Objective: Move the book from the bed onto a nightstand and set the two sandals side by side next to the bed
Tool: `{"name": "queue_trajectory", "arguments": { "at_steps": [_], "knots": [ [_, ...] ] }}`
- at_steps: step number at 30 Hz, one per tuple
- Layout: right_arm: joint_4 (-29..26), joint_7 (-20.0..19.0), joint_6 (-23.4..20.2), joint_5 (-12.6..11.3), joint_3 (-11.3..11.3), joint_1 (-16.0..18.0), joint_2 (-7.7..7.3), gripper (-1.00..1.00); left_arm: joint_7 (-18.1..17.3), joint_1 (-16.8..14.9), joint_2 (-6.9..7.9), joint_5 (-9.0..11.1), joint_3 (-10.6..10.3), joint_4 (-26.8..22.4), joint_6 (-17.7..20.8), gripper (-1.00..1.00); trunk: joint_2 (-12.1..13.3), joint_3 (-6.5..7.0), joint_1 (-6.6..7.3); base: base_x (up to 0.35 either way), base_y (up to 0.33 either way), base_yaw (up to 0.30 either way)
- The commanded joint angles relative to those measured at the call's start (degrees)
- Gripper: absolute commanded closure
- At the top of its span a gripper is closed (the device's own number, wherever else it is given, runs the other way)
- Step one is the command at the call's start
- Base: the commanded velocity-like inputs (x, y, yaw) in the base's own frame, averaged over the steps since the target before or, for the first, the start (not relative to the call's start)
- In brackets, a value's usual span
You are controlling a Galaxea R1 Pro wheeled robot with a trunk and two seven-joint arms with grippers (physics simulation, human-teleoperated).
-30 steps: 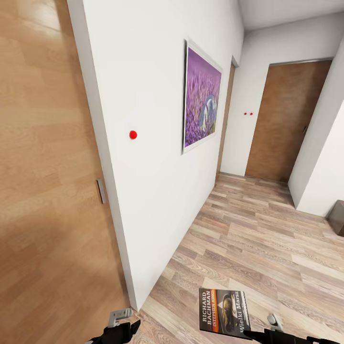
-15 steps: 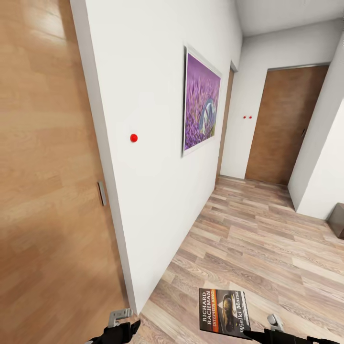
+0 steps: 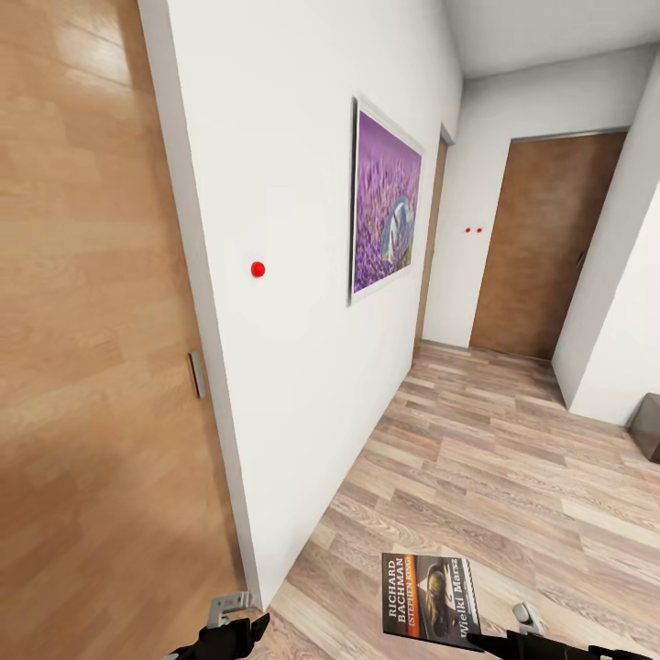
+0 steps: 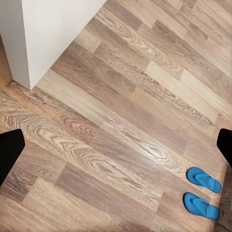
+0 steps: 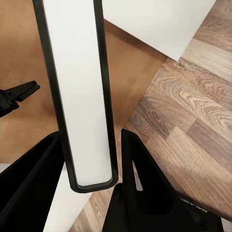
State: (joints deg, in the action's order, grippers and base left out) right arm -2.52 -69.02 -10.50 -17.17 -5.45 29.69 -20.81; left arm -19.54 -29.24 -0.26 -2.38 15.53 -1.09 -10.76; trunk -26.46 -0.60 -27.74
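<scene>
book (image 3: pixel 429 596): 1 | sandals (image 4: pixel 203 191): 2 | doors (image 3: pixel 92 348): 3 | painting (image 3: pixel 385 202): 1

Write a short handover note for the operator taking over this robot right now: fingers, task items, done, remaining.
Right gripper: fingers shut on the book, held edge-on.
Left gripper: open, empty.
The two sandals lie side by side on the plank floor; whether a bed is beside them cannot be told.
The head camera faces a white hallway wall with a purple picture.
Done: book in hand.
Left: set it on a nightstand; confirm the sandals' spot.
</scene>
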Motion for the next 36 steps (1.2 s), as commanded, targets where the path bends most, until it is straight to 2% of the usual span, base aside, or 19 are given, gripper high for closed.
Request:
{"name": "queue_trajectory", "arguments": {
  "at_steps": [1,25,36],
  "knots": [
    [-0.03,-0.15,-0.58,-0.6,-0.44,0.02,0.0,1.0,-0.15,-0.03,0.0,-0.25,0.38,0.04,-0.14,-1.0,-0.07,-0.06,-0.02,0.0,0.0,0.0],
    [-0.03,-0.08,0.68,-0.58,-0.53,0.01,0.07,1.0,-0.15,-0.03,0.0,-0.25,0.38,0.04,-0.14,-1.0,-0.07,0.36,-0.02,0.0,0.0,0.0],
    [-0.03,-0.06,0.83,-0.58,-0.53,0.02,0.11,1.0,0.01,-0.03,0.0,-0.31,0.39,0.04,0.04,-1.0,-0.07,0.36,-0.02,0.104,0.0,0.0]
  ]
}}
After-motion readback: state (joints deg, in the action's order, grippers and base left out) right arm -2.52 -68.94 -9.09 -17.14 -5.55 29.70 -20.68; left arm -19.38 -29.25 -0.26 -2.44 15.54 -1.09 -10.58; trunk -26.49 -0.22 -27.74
